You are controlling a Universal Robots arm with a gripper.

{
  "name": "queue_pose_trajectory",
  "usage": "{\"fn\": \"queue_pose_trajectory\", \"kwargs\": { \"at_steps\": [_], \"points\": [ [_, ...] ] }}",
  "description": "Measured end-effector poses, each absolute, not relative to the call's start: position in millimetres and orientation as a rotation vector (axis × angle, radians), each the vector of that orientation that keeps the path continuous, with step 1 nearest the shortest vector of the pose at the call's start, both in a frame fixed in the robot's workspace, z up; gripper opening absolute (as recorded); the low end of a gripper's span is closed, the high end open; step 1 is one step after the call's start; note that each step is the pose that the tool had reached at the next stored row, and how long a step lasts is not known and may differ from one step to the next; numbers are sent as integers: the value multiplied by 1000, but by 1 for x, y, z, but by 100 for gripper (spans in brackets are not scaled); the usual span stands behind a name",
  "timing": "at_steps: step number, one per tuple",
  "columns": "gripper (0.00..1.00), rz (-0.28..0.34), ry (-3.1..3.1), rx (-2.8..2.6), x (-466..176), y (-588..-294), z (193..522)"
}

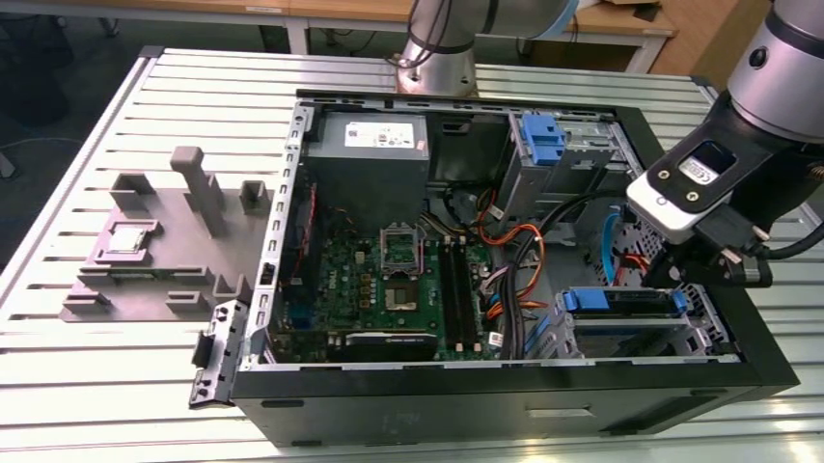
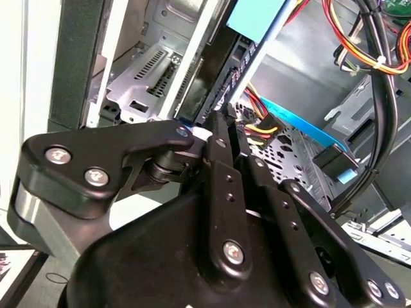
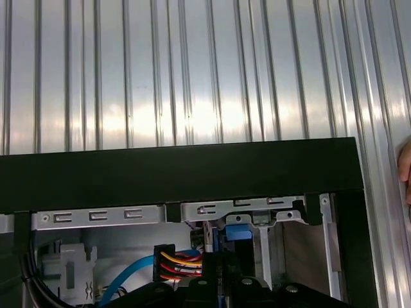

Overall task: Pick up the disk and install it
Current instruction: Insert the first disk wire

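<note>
The disk (image 1: 623, 301), silver with blue rails, sits edge-up in the metal drive cage (image 1: 701, 328) at the near corner of the open computer case, on the exterior view's right. My gripper (image 1: 692, 278) hangs over the end of the disk nearest the case wall. In the second wrist view the black fingers (image 2: 221, 138) close together on the near end of the disk (image 2: 226, 70), which runs away from them edge-on with a blue strip along it. In the first wrist view the gripper (image 3: 220, 282) points down at the cage and a blue rail (image 3: 237, 232).
The case (image 1: 515, 400) lies open on a slatted metal table (image 1: 193, 96). Inside it are a motherboard (image 1: 386, 280), a grey power supply (image 1: 373, 140), orange and blue cables (image 1: 515, 256) and an upper cage with a blue latch (image 1: 545, 140). A grey fixture (image 1: 168, 241) stands to the left.
</note>
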State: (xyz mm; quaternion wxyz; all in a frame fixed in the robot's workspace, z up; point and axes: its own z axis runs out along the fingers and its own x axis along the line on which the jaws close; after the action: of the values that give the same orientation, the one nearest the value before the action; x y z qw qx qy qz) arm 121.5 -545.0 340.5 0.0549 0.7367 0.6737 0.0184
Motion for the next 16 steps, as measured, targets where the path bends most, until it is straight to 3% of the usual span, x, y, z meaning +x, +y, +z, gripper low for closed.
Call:
{"fn": "queue_pose_trajectory", "kwargs": {
  "at_steps": [16],
  "points": [
    [17,73,2062,2217,118,-549,335]
  ]
}}
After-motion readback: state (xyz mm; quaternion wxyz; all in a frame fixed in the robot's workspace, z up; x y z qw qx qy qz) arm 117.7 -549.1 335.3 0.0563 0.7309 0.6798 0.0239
